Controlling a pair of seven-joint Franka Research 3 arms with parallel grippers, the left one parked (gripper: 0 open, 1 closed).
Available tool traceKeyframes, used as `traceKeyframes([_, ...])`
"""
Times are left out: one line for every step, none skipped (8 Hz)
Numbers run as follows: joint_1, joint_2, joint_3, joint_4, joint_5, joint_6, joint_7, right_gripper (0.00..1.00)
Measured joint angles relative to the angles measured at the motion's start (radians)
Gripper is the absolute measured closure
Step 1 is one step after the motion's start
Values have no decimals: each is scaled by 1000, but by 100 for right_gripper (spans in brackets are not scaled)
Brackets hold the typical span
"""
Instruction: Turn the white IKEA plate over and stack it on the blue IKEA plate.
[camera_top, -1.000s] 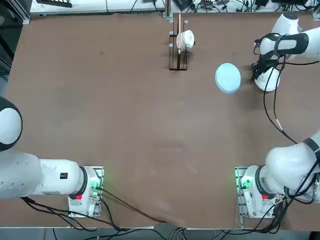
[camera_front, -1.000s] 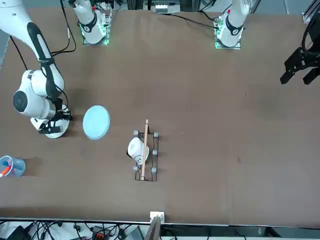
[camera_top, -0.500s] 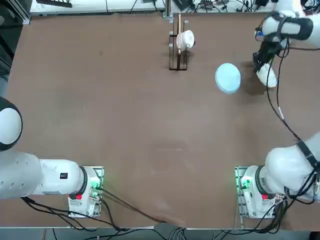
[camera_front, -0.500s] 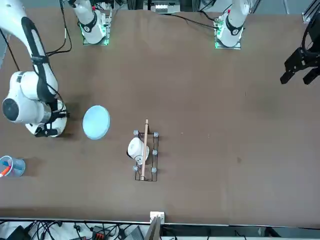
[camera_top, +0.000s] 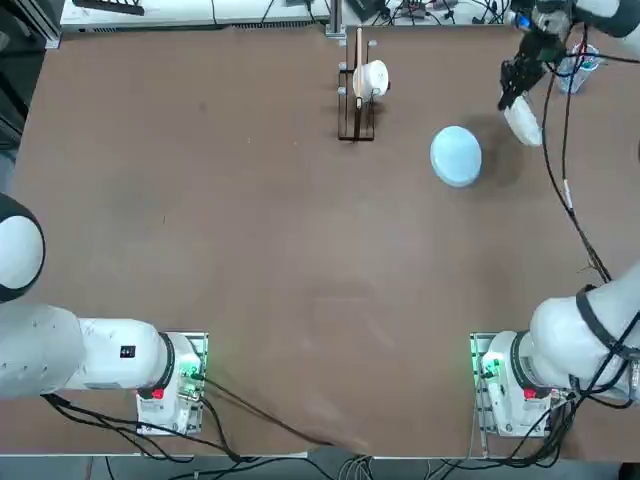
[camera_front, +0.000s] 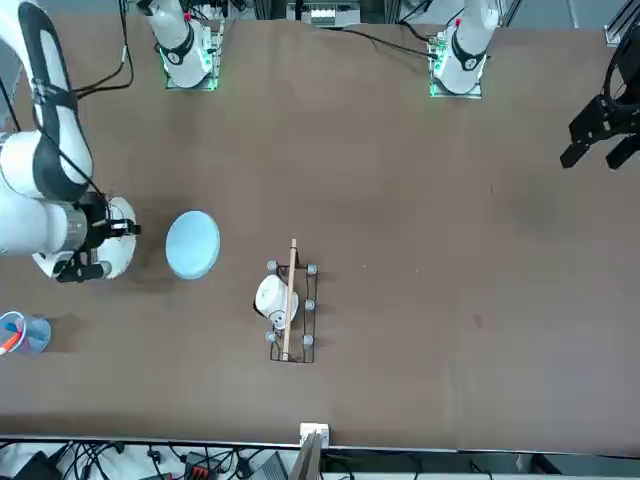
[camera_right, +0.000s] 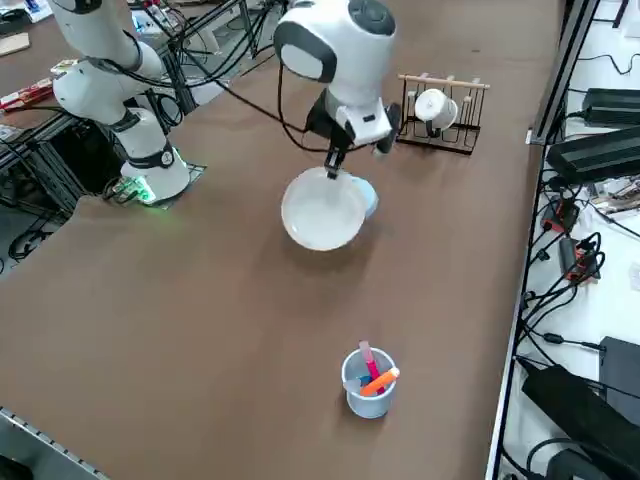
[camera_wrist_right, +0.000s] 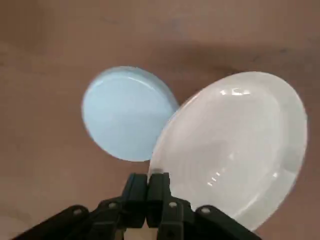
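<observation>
Only the right side view shows the white IKEA plate (camera_right: 323, 211) whole, lifted clear of the tabletop (camera_right: 200, 300) and tilted, its hollow facing the camera; from overhead it is a thin edge-on sliver (camera_top: 523, 122). No brand mark or writing is legible. The right gripper (camera_wrist_right: 151, 189) has its jaws clenched on the plate's rim (camera_wrist_right: 159, 172). The blue IKEA plate (camera_top: 456, 155) lies flat just beside it

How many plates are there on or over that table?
2. The white plate hangs tilted above the table, pinched at its rim by the right tool. The blue plate lies on the table just beside it, upside down. I see no others.
</observation>
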Motion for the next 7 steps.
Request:
traceKeyframes([-1, -1, -1, 22, 101, -44, 0, 97])
traceKeyframes([-2, -2, -2, 40, 224, -83, -3, 97])
traceKeyframes([-4, -2, -3, 48, 344, -103, -20, 97])
traceKeyframes([-4, 1, -3, 47, 469, -112, -51, 97])
traceKeyframes([-4, 10, -3, 45, 600, -126, -95, 97])
traceKeyframes([-2, 28, -3, 42, 695, -134, -147, 97])
traceKeyframes([-1, 51, -3, 26, 776, -135, -216, 97])
